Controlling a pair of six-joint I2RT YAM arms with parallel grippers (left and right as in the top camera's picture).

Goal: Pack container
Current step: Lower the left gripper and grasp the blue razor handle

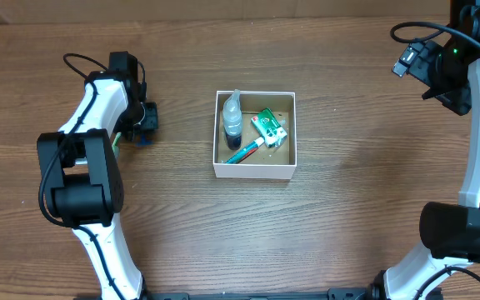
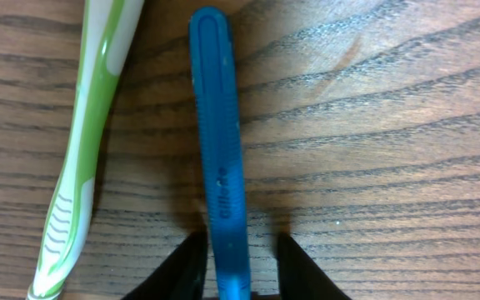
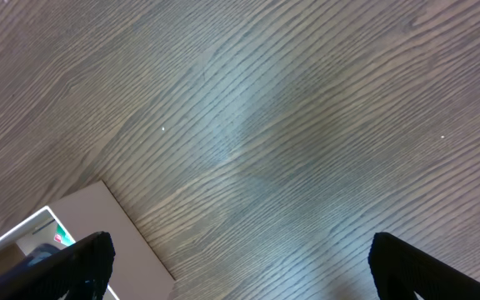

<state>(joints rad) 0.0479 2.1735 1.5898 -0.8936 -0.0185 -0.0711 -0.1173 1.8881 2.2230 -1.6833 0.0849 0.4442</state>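
Note:
The container (image 1: 255,172), a white-walled square box with a brown inside, sits mid-table. It holds a clear bottle (image 1: 232,117), a green carton (image 1: 269,127) and a teal tube (image 1: 244,152). My left gripper (image 1: 143,123) is low over the table to the container's left. In the left wrist view its jaws (image 2: 240,243) are open and straddle a blue plastic handle (image 2: 219,142); the left finger is against it and the right finger stands off. A green and white toothbrush (image 2: 82,158) lies just beside it. My right gripper (image 3: 252,271) is wide open and empty, raised at the far right (image 1: 437,73).
The wooden table (image 1: 373,167) lies bare between the container and the right arm. A corner of the container (image 3: 98,225) shows at the lower left of the right wrist view. The left arm's black cable (image 1: 82,62) loops at the back left.

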